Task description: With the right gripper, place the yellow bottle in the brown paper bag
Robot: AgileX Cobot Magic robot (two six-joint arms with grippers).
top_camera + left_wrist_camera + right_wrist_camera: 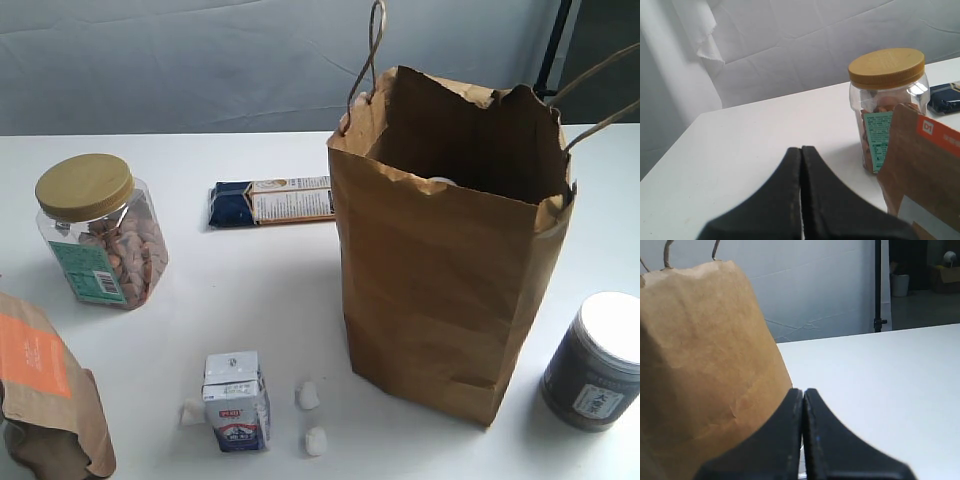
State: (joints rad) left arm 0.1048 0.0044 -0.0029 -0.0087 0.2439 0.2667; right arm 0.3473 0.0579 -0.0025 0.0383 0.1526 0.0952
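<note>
The right gripper [803, 435] has its two black jaws pressed flat together with nothing between them. It is held well above the white table [250, 300], just beside one wall of the tall brown paper bag [440, 300]. The left gripper [801, 195] is likewise closed tight and empty, near the table's left edge. Close in front of it are a brown kraft pouch with an orange label [45, 390] and, behind that, a clear plastic jar with a gold screw lid [100, 235].

The bag stands upright and open-mouthed toward the right half of the table, its cord handles sticking up from a ragged rim. Deep inside it, against the near wall, a small pale rounded shape [440, 182] shows. Too little of it is visible to tell whether it is the cap of the yellow bottle, and the rest of the bag's inside is in shadow.

The gold-lidded jar holds brown nuts, seen through its wall, and stands by the left edge. The pouch lies at the near left corner. A dark blue flat packet [272, 202] lies toward the far edge, just left of the bag. A small white and blue carton [236, 402] stands by the near edge, with three small white lumps [308, 395] around it. A dark round jar with a white lid [595, 365] stands at the right edge, its contents hidden.
</note>
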